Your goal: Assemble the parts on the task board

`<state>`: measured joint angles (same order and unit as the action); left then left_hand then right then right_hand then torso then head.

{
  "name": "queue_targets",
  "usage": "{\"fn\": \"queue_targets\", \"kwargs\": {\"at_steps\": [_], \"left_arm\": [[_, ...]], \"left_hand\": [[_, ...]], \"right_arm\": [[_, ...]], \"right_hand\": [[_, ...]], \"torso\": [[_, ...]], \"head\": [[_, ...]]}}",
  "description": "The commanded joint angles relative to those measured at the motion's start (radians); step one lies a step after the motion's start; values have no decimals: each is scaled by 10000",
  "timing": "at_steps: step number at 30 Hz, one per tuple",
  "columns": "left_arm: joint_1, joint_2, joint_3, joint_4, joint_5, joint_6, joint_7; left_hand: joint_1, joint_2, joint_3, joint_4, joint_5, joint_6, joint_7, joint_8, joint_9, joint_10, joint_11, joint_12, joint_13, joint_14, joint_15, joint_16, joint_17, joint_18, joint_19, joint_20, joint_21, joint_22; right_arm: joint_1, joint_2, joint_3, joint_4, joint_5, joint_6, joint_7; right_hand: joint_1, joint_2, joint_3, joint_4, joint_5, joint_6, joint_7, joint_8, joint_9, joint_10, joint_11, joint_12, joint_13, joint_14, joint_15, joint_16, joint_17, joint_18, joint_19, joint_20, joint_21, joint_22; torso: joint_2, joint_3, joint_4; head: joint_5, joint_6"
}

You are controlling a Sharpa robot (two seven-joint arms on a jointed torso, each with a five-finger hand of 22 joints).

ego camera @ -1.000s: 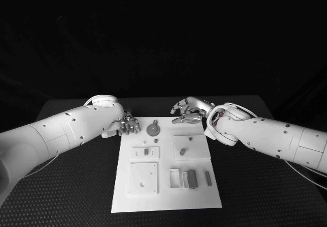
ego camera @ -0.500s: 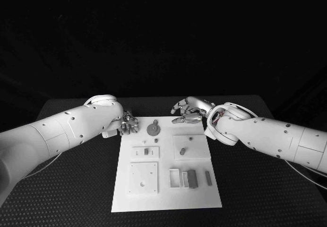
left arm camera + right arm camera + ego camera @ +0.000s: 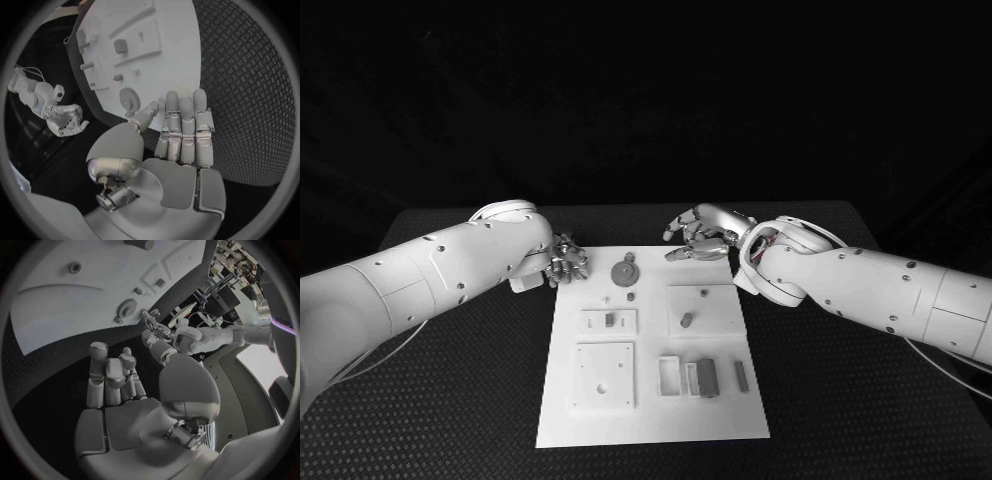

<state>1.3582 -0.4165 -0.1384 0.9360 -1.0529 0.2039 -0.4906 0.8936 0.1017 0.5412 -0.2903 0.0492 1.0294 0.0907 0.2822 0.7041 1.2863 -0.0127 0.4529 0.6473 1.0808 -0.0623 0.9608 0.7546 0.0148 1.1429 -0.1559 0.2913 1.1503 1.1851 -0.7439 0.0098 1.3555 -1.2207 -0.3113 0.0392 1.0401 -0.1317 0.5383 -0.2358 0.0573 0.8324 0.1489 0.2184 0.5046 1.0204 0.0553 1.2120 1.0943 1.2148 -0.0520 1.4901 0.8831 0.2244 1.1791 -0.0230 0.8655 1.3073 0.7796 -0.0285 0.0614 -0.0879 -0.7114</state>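
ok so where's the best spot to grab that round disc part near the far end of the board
Probably by its rim, from above. The round disc lies flat on the task board, so only its edge gives fingers opposing faces. The left hand hovers beside it, nearest, holding nothing, with a small peg right against the disc's far edge.

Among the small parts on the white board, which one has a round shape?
The disc-shaped part at the far end of the task board, between the two hands. The other parts are narrow blocks or short pegs.
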Motion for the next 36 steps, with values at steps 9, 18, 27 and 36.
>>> {"fn": "queue_targets", "kwargs": {"at_steps": [9,18,27,36], "left_arm": [[79,-1102,87,1506,1829,-527,-298],[225,-2089,95,3116,2561,-759,-463],[217,-2344,-61,3889,2221,-848,-601],[211,-2301,-550,4100,1829,-918,-654]], "left_hand": [[254,40,-158,2,-5,293,-91,149,69,267,-112,192,61,268,-56,202,16,95,264,-67,99,112],[324,68,-289,10,-1,459,-169,208,63,424,-192,297,113,407,-137,342,12,104,406,-133,162,229],[253,56,-355,29,4,595,-224,248,49,530,-244,366,146,494,-167,428,14,94,439,-159,162,273],[228,60,-381,34,4,665,-252,264,34,590,-273,414,170,548,-195,491,13,91,495,-188,180,318]], "right_arm": [[-1,-98,5,29,-5,131,-15],[-1,-103,4,3,1,138,-21],[-1,-129,4,13,32,154,-25],[-1,-132,4,22,34,169,-25]], "right_hand": [[-10,-61,-5,66,25,-131,209,16,-17,-62,9,17,-15,-63,-12,-70,-12,374,6,-72,-61,179],[-14,-63,-6,72,25,-130,209,17,-18,-63,9,18,-17,-64,-12,-71,-12,374,6,-72,-62,180],[-20,-66,-9,80,25,-129,209,18,-18,-64,9,20,-19,-64,-12,-72,-13,374,5,-70,-64,180],[-28,-65,-10,91,25,-129,209,18,-19,-65,9,21,-22,-65,-12,-73,-13,374,5,-69,-66,180]], "torso": [[-30,1,46],[-52,-5,69],[-48,-11,67],[-31,-12,50]], "head": [[34,-28],[84,-31],[119,-79],[151,-105]]}}
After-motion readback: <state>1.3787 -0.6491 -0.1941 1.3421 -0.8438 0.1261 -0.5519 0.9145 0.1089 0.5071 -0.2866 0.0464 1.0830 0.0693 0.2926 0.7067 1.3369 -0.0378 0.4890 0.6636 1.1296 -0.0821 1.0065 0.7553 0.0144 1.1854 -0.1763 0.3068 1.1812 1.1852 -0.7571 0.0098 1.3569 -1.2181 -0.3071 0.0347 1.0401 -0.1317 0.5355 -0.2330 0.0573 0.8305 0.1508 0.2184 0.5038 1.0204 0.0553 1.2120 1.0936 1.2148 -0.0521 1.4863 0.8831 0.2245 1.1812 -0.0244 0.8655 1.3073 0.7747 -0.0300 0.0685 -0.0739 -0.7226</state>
